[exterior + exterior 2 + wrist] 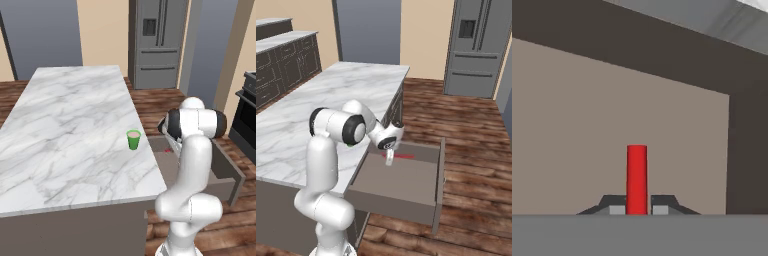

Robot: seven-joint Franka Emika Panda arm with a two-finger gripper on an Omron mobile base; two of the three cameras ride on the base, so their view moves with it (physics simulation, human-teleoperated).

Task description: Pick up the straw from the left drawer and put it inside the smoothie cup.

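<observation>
I have the two-finger gripper (637, 210) down inside the wide, shallow grey-brown left drawer (439, 175), which stands pulled out from the island. In the hand view the jaws sit pressed against either side of the thin, straight red straw (637, 177), so I read the pincer as clamped on it. In the right base view the straw (402, 156) is held level above the drawer floor near the back wall, with the gripper (389, 161) at its near end.

The small bright green smoothie cup (133, 139) with pale pink contents stands upright on the white marble countertop (65, 130), close to the edge above the drawer.

I judge the step in hand to be lifting the straw out. To do it well, I want to rise straight up first, so the straw's far end clears the drawer's back wall and the overhanging counter edge before I swing sideways. The grip looks to be near one end, so the long free part may droop or pivot; I would move slowly and keep the jaws firm. Once clear, I would turn the straw upright, bring its lower tip over the cup's mouth, and lower it in gently, since the light cup could tip if nudged at the rim.
</observation>
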